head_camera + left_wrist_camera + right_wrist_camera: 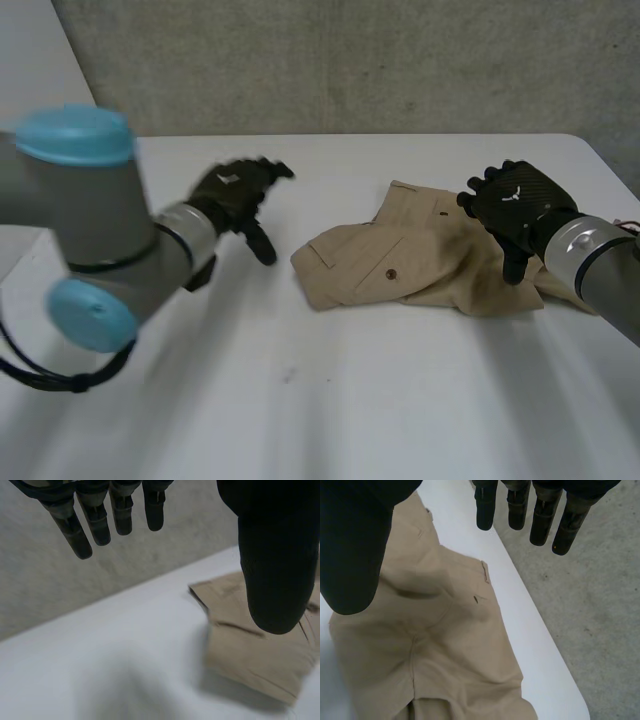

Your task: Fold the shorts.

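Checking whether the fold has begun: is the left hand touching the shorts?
Apart. In the head view, bare table shows between the left hand and the shorts; its fingers are straight.

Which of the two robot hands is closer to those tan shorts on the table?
Right. The right robot hand is over one end of the shorts, fingers open. The left robot hand is off to the side of them, above bare table, also open.

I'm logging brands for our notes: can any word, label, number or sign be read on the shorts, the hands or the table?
None can be read.
The shorts: no text shows.
The left robot hand and the right robot hand: a small white mark on the back of each, too small to read.
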